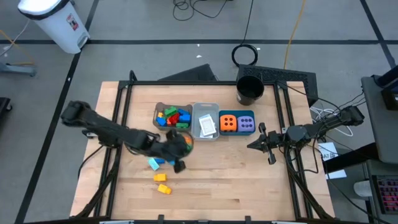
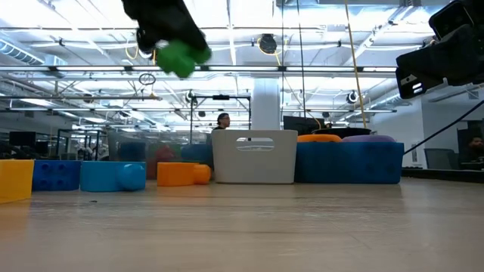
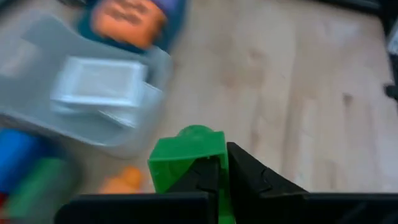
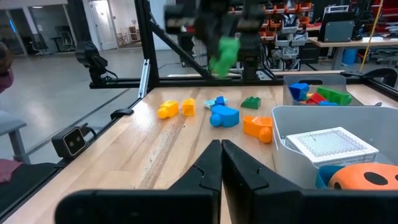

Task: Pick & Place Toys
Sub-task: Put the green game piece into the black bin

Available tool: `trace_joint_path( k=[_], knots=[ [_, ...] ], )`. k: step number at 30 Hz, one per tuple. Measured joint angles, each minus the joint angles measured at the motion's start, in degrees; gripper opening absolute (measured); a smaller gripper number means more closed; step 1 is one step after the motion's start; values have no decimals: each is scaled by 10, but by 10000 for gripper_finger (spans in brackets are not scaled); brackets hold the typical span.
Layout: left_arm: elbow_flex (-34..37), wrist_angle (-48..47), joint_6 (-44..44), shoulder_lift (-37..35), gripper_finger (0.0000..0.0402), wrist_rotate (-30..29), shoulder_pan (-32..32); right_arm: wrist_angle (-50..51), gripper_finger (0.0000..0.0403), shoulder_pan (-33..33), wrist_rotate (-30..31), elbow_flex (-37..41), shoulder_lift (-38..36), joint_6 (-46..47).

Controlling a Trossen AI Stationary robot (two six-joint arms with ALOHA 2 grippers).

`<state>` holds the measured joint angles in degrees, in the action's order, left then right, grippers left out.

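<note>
The left gripper is clamped on a green brick, held clear above the table just in front of the grey bin. The right gripper has its fingers pressed together on nothing; it hovers right of the teal bin, near the table's right edge.

Around the grey bin: the clear bin touches its left side and holds several red, blue, green and yellow bricks; the teal bin touches its right side with two dotted cubes, one orange and one purple. White cards lie inside the grey bin.

Loose in front of it are one orange brick, a second green brick, about three blue or teal ones and two yellow bricks. The table right and front of these is bare wood. A black cup stands behind the teal bin.
</note>
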<state>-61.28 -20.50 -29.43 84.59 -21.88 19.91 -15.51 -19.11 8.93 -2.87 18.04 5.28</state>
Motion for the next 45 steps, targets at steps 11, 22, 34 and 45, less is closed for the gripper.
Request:
trace_joint_path(
  k=[11, 22, 34, 45],
  knots=[
    [-1, -93, 54, -158, 27, -103, -44, 0, 2, 0, 0, 0, 0, 0],
    [34, -158, 52, -154, 31, -75, -161, 0, 2, 0, 0, 0, 0, 0],
    [176, 49, 65, -142, 27, 51, -268, 0, 2, 0, 0, 0, 0, 0],
    [213, 108, 68, -90, 13, 68, -293, -1, 4, 0, 0, 0, 1, 0]
  ],
)
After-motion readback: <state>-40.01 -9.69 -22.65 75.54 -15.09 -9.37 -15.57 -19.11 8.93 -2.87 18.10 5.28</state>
